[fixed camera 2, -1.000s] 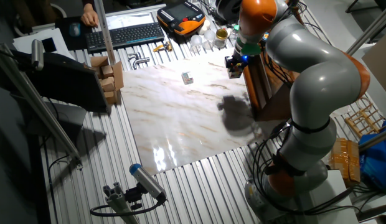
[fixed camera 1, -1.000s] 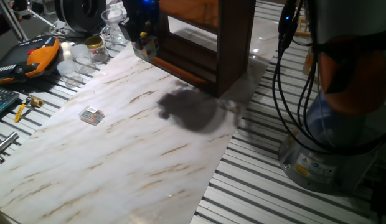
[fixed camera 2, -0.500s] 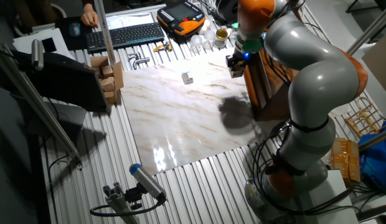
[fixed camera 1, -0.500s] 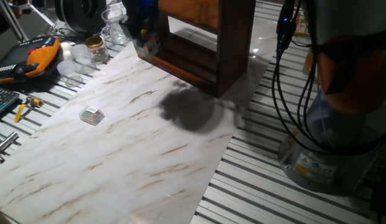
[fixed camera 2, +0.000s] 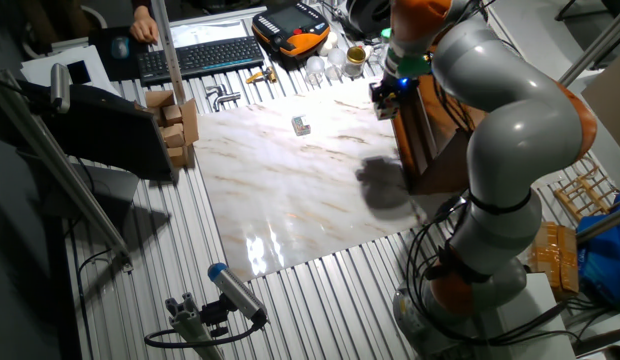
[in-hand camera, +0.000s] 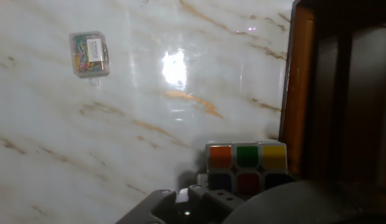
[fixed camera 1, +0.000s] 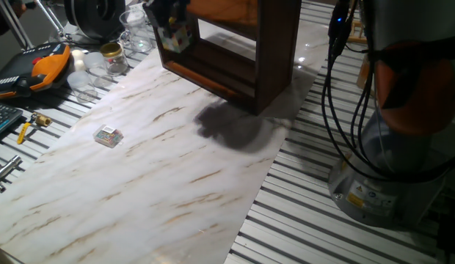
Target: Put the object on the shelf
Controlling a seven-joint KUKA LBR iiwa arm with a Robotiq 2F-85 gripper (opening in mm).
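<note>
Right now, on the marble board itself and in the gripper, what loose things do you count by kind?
Puzzle cube, held in the gripper beside the shelf: 1
Small clear box with coloured bits, lying on the marble board: 1
Total: 2

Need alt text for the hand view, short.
A puzzle cube with orange, green and yellow squares on top sits in the gripper above a white marble table, next to the dark wooden shelf. A small clear box lies upper left.
</note>
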